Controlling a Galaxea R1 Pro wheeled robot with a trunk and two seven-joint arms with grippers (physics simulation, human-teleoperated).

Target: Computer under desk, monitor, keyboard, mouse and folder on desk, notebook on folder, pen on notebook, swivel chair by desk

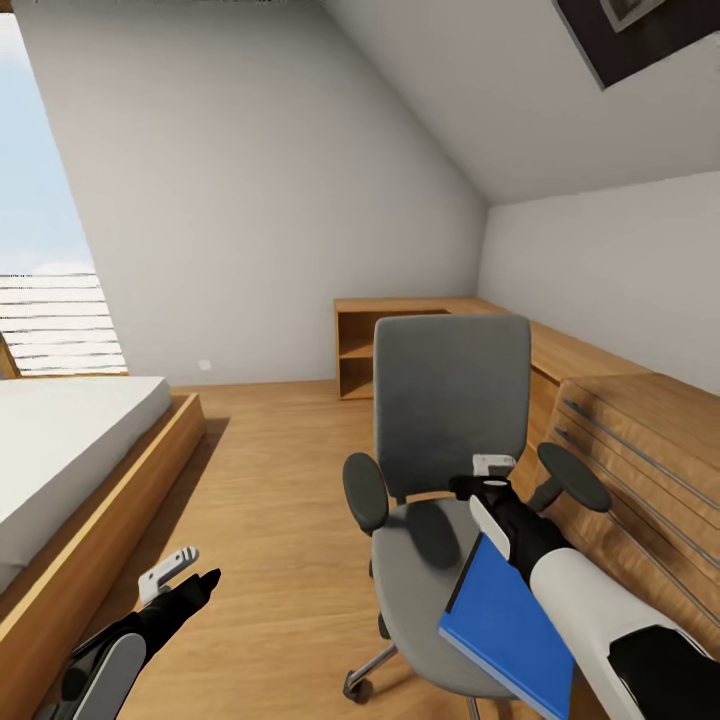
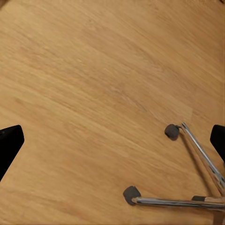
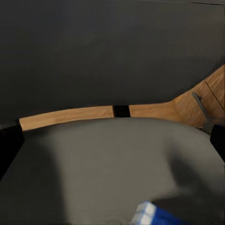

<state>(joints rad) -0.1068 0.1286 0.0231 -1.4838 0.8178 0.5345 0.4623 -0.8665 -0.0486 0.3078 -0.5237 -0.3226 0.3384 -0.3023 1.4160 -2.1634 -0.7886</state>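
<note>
The swivel chair (image 1: 450,400), with grey seat and back and black armrests, stands in front of me, facing me. The bright blue folder (image 1: 505,625) sits tilted at the seat's front right, beneath my right forearm; its corner (image 3: 152,216) appears in the right wrist view. My right gripper (image 1: 488,476) hovers over the grey seat near the backrest. It is open (image 3: 112,145), with nothing between its fingers. My left gripper (image 1: 185,575) hangs open (image 2: 112,145) low over the wooden floor, left of the chair.
The chair's chrome legs and casters (image 2: 171,131) lie close to my left gripper. A bed (image 1: 70,450) on a wooden frame fills the left side. A light wooden chest (image 1: 650,450) with bar handles stands right of the chair, and a low wooden shelf (image 1: 400,345) behind it.
</note>
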